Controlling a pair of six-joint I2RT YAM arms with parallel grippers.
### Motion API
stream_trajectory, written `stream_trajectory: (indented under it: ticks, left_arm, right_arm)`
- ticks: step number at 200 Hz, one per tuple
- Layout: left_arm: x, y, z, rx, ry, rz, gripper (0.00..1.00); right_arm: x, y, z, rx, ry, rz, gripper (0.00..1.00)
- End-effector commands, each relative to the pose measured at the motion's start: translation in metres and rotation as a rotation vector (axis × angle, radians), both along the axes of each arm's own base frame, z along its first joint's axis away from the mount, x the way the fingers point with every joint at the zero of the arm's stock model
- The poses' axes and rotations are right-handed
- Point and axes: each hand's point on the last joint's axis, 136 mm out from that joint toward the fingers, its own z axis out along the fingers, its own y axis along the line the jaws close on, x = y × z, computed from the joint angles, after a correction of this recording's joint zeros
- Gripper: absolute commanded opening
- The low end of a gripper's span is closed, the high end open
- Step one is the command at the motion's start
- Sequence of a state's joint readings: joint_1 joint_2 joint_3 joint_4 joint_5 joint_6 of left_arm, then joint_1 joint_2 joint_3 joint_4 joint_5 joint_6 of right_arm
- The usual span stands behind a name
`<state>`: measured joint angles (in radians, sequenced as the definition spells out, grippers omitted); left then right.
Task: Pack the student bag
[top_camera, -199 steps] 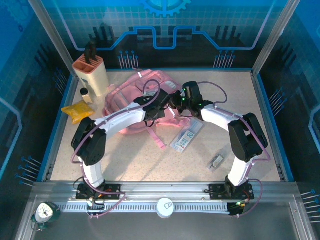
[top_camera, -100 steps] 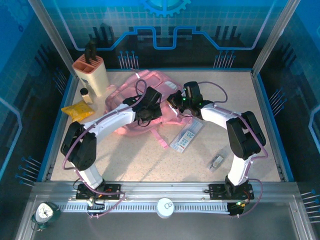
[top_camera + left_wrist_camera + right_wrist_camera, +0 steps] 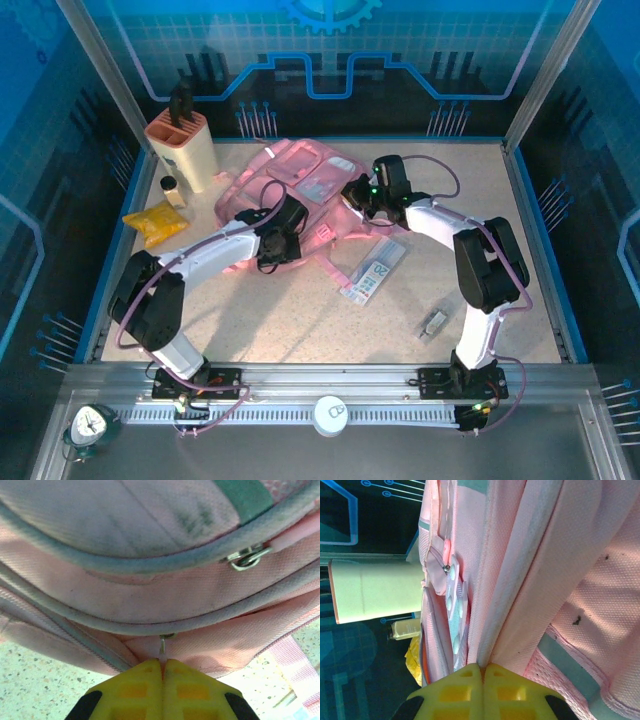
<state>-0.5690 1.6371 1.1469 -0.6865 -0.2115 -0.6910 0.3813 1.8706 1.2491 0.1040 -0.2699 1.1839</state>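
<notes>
One bag (image 3: 325, 165) lies upper centre in the top view between two grippers, both clamped tight; close up, the left wrist view shows the left gripper (image 3: 162, 663) pinching a zip pull (image 3: 162, 647), and the right wrist view shows the right gripper (image 3: 482, 668) nipping the bag's edge.

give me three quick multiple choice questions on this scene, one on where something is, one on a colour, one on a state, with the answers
1. Where does the yellow packet lie?
A) left of the student bag
B) right of it
C) on top of it

2. What colour are the left hand's fingers?
A) red
B) yellow
C) white

3. What is the left hand doing?
A) open in the air
B) shut on a bottle
C) shut on the bag's zip pull

Answers:
1 A: it lies apart from the bag, on its left side.
2 B: both fingers show yellow in the left wrist view.
3 C: the metal pull runs in between the closed fingers.
</notes>
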Motion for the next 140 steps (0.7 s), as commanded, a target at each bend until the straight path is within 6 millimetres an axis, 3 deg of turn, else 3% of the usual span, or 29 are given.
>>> stream_trajectory:
  ticks: [1,29,60,90,104,140]
  left_arm:
    - [0.008,-0.005,-0.019,0.019,0.038,-0.039,0.00]
    - [0.025,-0.015,-0.029,0.006,0.017,-0.041,0.16]
    - [0.026,-0.004,-0.038,0.075,0.028,-0.001,0.18]
    - [0.023,0.000,-0.042,0.082,0.034,0.006,0.09]
    - [0.023,-0.001,-0.034,0.056,0.003,-0.002,0.00]
    - [0.012,0.017,-0.002,0.046,-0.040,-0.047,0.00]
  right_arm:
    - [0.014,0.002,0.026,0.000,-0.101,-0.015,0.00]
    - [0.008,0.004,0.024,-0.016,-0.099,-0.007,0.00]
    - [0.006,0.006,0.021,-0.007,-0.091,0.000,0.00]
    - [0.007,0.004,0.025,-0.027,-0.112,-0.001,0.00]
    - [0.008,0.001,0.026,-0.042,-0.117,0.001,0.00]
    - [0.027,-0.017,0.024,-0.079,-0.121,0.008,0.00]
